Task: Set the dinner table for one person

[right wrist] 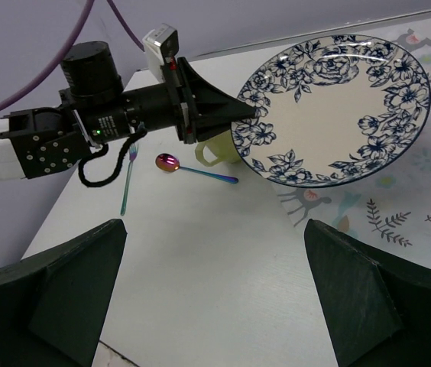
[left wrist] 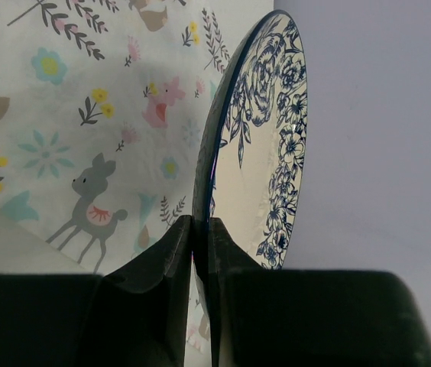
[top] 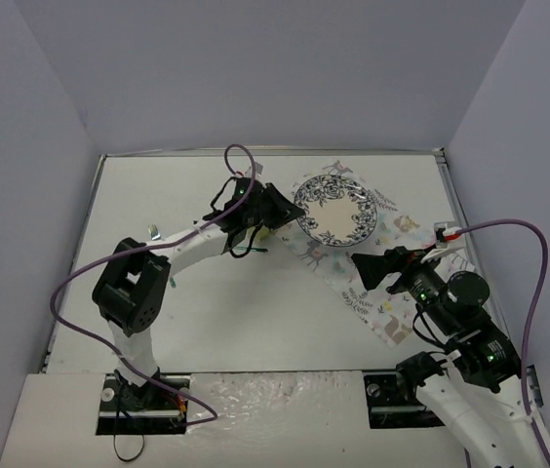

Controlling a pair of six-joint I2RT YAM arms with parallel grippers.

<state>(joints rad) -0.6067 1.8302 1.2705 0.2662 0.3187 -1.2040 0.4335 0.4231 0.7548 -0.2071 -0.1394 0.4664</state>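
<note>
Left gripper (right wrist: 238, 115): is being kept nearly closed on the left rim of the plate (right wrist: 338, 107); the rim is being pinched between both fingers (left wrist: 173, 252).
Plate: is being held tilted over the animal-print cloth (right wrist: 399, 206); its opposite edge may be touching the cloth, but contact is not being resolved in any view.
Right gripper (top: 365, 266): is being held wide apart above the cloth's right part, with nothing between the fingers.
Dinner table (top: 226, 302): is being spanned by both arms; the cloth is being carried on its far right area.
Spoon (right wrist: 192, 168), fork (right wrist: 128, 180): are being seen on bare table, left of the plate.
Yellow-green cup (right wrist: 215, 151): is being partly hidden behind the left gripper.
</note>
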